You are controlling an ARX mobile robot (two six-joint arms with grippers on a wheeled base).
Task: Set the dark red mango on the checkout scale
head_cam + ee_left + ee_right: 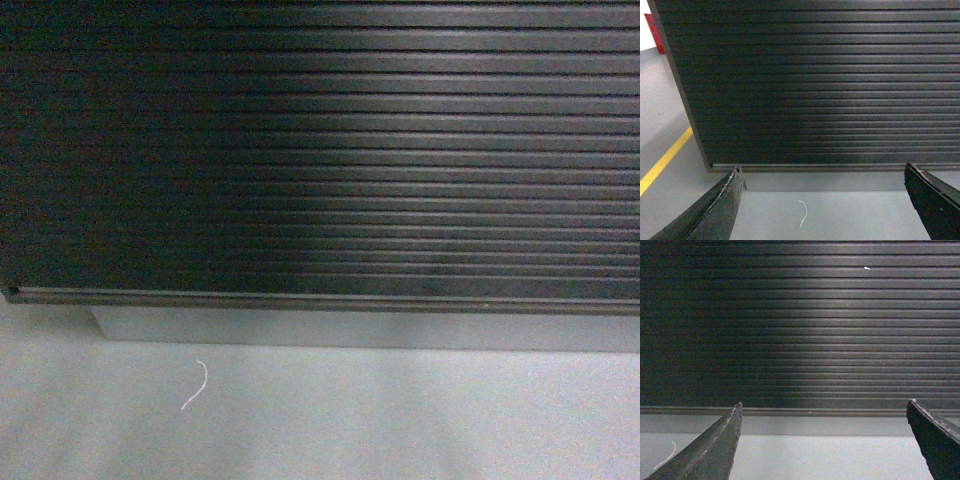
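Both claws sit right up at their wrist cams: the left gripper (822,205) and right gripper (822,442) each show two dark fingers spread wide with nothing between them. Past them it's just grey floor (400,420) and the ribbed front of the checkout (320,150), with its grey plinth (360,328) along the bottom edge. My guess is the arms are tucked low and pointed forward because the base is parked facing the counter, not reaching for anything yet.

No mango anywhere, and no scale either (presumably up on the countertop, which is cut off above all three views). So I can't say where the fruit is. A little white thread (196,386) lies on the floor near the checkout's left corner. Left wrist view also catches a yellow line (664,161) on the floor.
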